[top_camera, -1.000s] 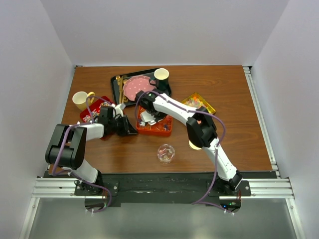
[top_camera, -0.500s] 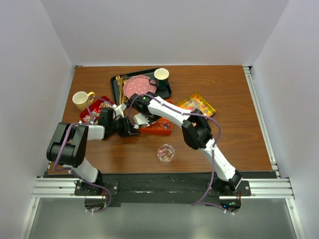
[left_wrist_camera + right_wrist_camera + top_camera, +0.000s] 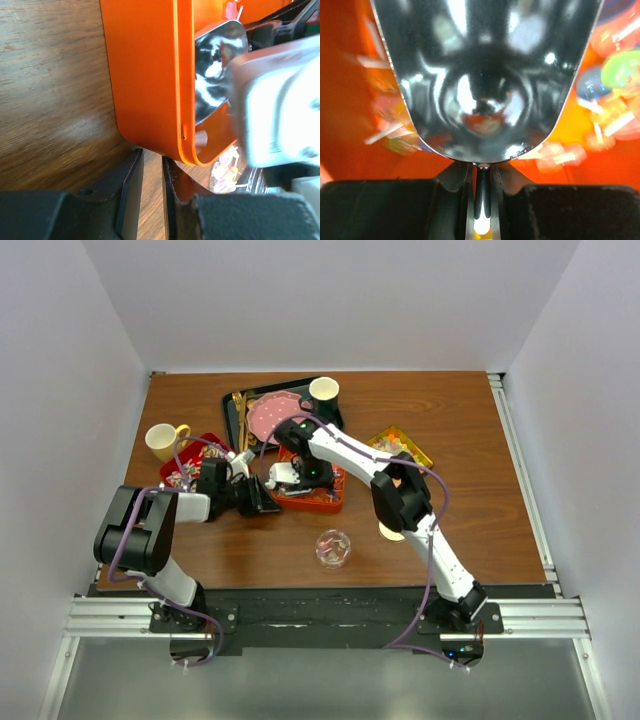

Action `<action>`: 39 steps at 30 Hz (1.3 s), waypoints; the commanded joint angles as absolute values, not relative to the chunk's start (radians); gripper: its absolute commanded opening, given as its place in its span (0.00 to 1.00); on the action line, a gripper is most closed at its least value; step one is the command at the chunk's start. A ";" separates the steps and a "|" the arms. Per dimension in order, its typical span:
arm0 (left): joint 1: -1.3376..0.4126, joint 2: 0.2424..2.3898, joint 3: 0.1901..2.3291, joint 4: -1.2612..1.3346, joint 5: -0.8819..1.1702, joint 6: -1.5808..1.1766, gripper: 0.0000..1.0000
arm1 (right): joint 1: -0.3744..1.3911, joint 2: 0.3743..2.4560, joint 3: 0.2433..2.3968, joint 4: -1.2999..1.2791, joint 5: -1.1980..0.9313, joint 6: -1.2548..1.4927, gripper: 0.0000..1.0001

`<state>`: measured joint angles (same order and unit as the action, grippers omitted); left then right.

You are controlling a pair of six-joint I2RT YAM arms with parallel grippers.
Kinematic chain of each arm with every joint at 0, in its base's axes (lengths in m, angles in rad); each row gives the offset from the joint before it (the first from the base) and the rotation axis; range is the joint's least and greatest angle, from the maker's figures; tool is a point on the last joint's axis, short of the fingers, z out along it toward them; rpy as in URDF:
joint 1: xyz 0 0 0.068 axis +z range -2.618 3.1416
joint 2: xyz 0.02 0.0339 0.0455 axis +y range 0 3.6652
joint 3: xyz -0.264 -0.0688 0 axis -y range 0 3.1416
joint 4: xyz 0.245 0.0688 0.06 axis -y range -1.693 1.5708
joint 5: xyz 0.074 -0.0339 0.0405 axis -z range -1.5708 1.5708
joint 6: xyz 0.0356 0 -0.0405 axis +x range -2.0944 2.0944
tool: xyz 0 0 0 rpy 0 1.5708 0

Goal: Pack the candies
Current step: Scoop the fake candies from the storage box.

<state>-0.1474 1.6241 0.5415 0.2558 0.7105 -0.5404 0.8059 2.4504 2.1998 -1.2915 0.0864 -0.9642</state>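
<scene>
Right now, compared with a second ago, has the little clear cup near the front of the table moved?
No. The clear cup sits at the same spot by the front edge of the table.

Near the far edge lies a black tray (image 3: 334,418) carrying a pink dotted plate (image 3: 272,417) and a dark green cup (image 3: 323,392). A yellow mug (image 3: 162,441) stands by the left edge.

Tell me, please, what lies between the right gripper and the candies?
A shiny metal scoop, its handle clamped in the right gripper, its bowl out over the candies; the right wrist view shows it.
</scene>
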 commanded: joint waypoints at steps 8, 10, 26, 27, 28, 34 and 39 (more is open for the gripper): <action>-0.135 1.577 0.558 0.267 0.727 -0.497 0.28 | 0.762 2.303 2.022 -1.224 -0.301 -1.042 0.00; -0.124 1.569 0.563 0.242 0.736 -0.479 0.29 | 0.752 2.290 2.017 -1.220 -0.322 -1.045 0.00; -0.091 1.490 0.629 0.094 0.821 -0.400 0.39 | 0.652 2.207 1.999 -1.235 -0.345 -1.057 0.00; -0.091 1.477 0.630 0.091 0.824 -0.399 0.39 | 0.650 2.198 1.996 -1.235 -0.339 -1.058 0.00; -0.089 1.468 0.630 0.087 0.827 -0.397 0.39 | 0.650 2.195 1.987 -1.233 -0.336 -1.060 0.00; -0.077 1.425 0.634 0.066 0.830 -0.379 0.40 | 0.626 2.160 1.979 -1.233 -0.319 -1.060 0.00; -0.066 1.402 0.637 0.072 0.831 -0.377 0.40 | 0.604 2.103 1.953 -1.252 -0.301 -1.088 0.00</action>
<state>-0.0807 1.4418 0.6033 0.0654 0.8074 -0.4053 0.6193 2.1941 1.9690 -1.2182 -0.2878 -1.0515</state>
